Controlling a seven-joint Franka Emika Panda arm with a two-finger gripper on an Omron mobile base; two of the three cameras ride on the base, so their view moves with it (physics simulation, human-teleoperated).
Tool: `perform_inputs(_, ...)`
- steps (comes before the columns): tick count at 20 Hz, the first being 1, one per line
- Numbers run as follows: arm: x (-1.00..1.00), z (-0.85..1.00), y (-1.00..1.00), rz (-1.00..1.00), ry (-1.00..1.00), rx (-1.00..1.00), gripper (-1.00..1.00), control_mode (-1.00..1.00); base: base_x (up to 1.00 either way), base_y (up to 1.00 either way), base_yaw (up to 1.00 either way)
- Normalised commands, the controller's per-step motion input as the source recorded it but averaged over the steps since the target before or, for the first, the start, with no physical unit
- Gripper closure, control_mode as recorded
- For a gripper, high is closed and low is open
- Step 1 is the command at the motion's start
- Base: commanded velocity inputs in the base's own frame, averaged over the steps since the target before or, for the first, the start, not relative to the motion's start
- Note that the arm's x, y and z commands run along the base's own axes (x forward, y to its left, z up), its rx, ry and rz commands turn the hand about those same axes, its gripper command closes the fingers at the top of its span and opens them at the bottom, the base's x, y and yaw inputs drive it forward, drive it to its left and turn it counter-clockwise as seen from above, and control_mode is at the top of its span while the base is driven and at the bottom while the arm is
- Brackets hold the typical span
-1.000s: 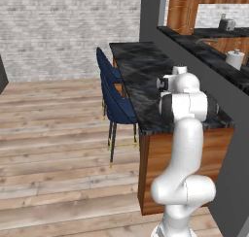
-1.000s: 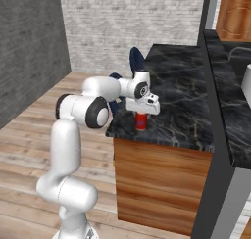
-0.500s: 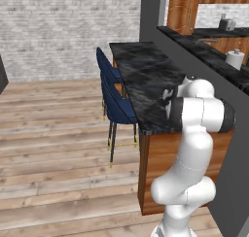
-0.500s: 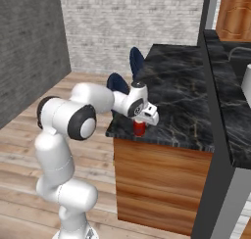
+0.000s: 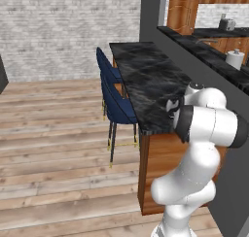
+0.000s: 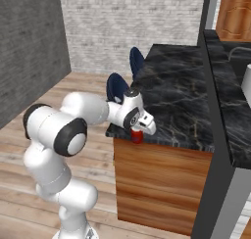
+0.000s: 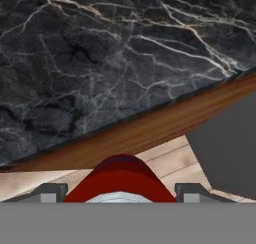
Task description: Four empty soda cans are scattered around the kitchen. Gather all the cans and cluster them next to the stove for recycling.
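While gripped: the red soda can (image 6: 137, 135) sits between the two fingertips (image 7: 49, 193), which are pinching its sides.
Can position: at the near edge of the black marbled counter (image 6: 179, 98), just over the wooden front panel (image 6: 157, 184); whether its base rests on the stone or hangs clear, I cannot tell.
Can versus jaws: dead centre between them in the hand view, its silver top toward the camera, so its long axis runs along the gripper (image 6: 138, 131).
Coming move, as I judge it: carry the can off this counter toward the stove, which none of these views includes.
Hidden: the can's upper part is covered by the white hand in the right base view, and the arm's elbow (image 5: 209, 122) blocks the left base view.
Nearby: blue chairs (image 5: 116, 105) stand beside the counter, well apart from the can.
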Motion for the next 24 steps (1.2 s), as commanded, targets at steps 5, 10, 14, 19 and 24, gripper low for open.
perform_inputs(5,-0.4,-0.05,0.0,-0.08,-0.01,0.0,1.0,-1.0,0.0,0.0,0.0)
perform_inputs(10,-0.3,-0.08,0.0,-0.09,0.0,0.0,1.0,-1.0,0.0,0.0,0.0)
perform_inputs(14,-0.24,-0.07,0.0,-0.07,0.0,0.0,1.0,-1.0,0.0,0.0,0.0)
perform_inputs(19,-0.18,-0.03,0.0,-0.05,0.01,-0.01,1.0,-1.0,0.0,0.0,0.0)
perform_inputs(24,-0.01,0.0,0.01,-0.01,0.0,-0.04,1.0,-1.0,0.0,0.0,0.0)
